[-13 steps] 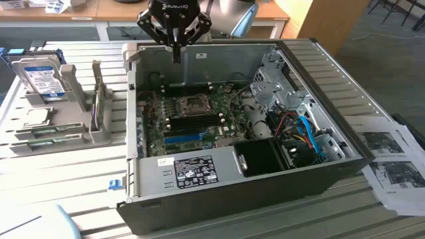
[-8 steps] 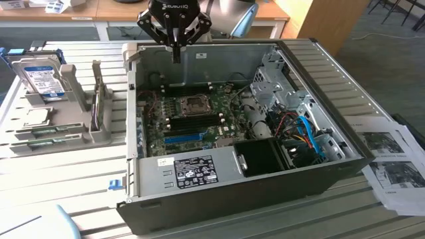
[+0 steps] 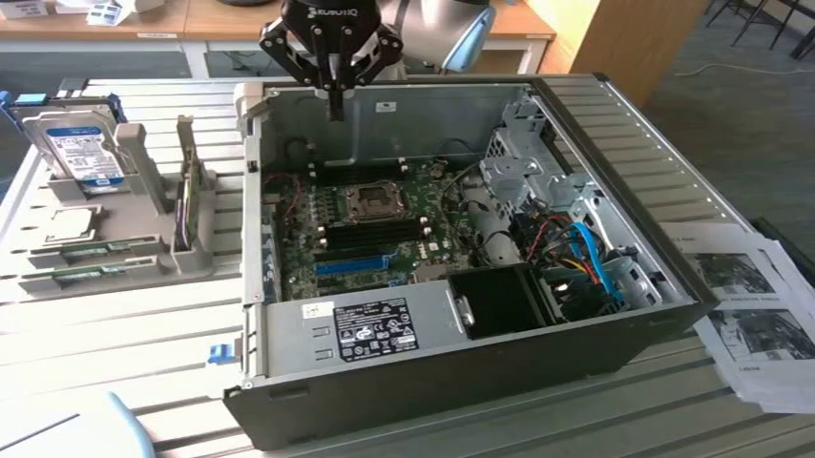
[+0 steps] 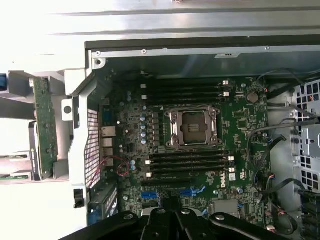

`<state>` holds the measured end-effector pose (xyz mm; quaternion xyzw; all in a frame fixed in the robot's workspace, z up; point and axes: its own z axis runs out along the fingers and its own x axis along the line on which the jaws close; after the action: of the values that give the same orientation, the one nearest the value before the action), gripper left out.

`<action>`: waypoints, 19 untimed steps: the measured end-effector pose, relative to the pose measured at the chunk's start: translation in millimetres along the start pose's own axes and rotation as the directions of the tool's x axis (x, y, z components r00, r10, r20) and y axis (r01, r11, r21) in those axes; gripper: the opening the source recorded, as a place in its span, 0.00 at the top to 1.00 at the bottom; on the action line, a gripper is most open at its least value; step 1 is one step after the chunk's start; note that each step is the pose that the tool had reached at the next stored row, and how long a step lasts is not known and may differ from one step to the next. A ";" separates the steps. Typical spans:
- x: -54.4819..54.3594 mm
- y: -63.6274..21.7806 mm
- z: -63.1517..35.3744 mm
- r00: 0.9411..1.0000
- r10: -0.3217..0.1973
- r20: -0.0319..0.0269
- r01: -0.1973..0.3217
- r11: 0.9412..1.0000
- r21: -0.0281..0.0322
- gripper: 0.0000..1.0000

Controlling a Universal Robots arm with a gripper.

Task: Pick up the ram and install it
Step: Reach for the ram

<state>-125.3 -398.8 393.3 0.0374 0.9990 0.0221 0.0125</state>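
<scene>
1. Ram point(image 4: 44, 127) stood on edge in the grey holder point(image 3: 140, 262), outside the case point(image 3: 612, 315) and just off to the exterior view's left of it. Nothing was touching it.
2. The jaws hung above the motherboard, well apart from the ram, with the fingertips point(image 3: 335, 107) pointing straight down.
3. And those jaws were pressed fully together, with nothing between them and no grip on anything.
4. Down below, the case lay on its side on the table point(image 3: 114, 343), opened up, with the motherboard point(image 4: 240, 125) facing upward.
5. The socket point(image 4: 193, 127) sat mid-board, with rows of black slots point(image 4: 190, 161) flanking it on two sides.
6. The blue slot point(image 3: 350, 264) ran along the board's near part, toward the power supply point(image 3: 369, 329).
7. Over in the holder, a hard drive point(image 3: 79, 151) stood upright, beyond the ram in the exterior view.
8. The ram was the two thin green boards point(image 3: 95, 251) on edge in the holder's low trays.
9. Papers point(image 3: 751, 305) lay on the table at the exterior view's right of the case.
</scene>
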 end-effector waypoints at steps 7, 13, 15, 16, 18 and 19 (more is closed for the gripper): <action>9.9 -0.7 -0.3 1.000 0.000 0.000 0.000 1.000 0.000 0.91; 22.2 -1.6 -0.6 1.000 0.000 0.000 0.000 1.000 0.000 0.91; 26.5 -2.0 -0.7 1.000 0.000 0.000 0.000 1.000 0.000 0.91; 28.7 -2.1 -0.8 1.000 0.000 0.000 0.000 1.000 0.000 0.91; 33.4 -2.5 -0.9 1.000 0.000 0.000 0.000 1.000 0.000 0.91; 35.6 -2.7 -0.9 1.000 0.000 0.000 0.000 1.000 0.000 0.91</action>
<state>-161.1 -398.8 393.3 0.0374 0.9990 0.0221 0.0125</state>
